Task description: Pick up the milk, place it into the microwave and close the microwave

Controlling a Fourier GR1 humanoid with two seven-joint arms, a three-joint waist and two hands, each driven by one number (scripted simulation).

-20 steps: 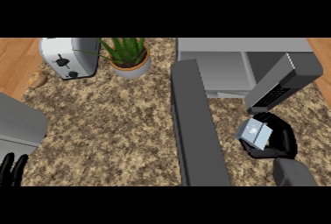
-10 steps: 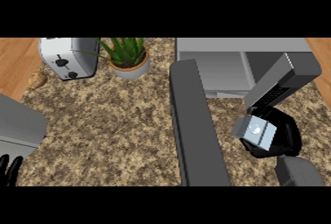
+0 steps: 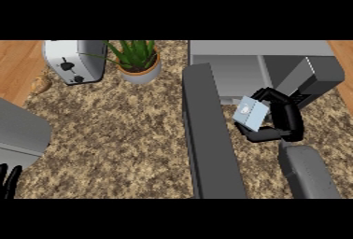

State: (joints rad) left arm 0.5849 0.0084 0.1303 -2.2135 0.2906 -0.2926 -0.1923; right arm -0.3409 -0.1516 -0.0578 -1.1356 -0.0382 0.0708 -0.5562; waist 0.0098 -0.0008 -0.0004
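1. Head view, task's thing: you had the milk (image 3: 250, 113), a small pale blue carton, held in the air at about 3 o'clock from the middle of the view, tilted, just in front of the microwave's mouth and just right of its open door.
2. Head view, right hand: your right hand (image 3: 284, 122) was curled round the carton, fingers over its top right and the thumb under its lower edge, so it was gripping the milk. Its grey forearm (image 3: 307, 172) ran down toward 5 o'clock.
3. Head view, left hand: your left hand (image 3: 8, 181) showed only as dark fingers pointing up at the lower left edge, about 8 o'clock, straight and holding nothing, right up against the lower edge of a grey object.
4. Head view, microwave: the microwave (image 3: 262, 56) sat at about 1 o'clock with its pale cavity showing. Its door (image 3: 207, 135) stood open as a long dark grey slab running from 12 o'clock down to 6 o'clock through the middle of the view.
5. Head view, the rest: you had a toaster (image 3: 72, 60) at 10 o'clock and a potted plant (image 3: 138, 63) just to its right at 11 o'clock, both standing on the speckled counter (image 3: 117, 140). A grey object (image 3: 21, 133) cut in at 9 o'clock; you could not tell what it was.
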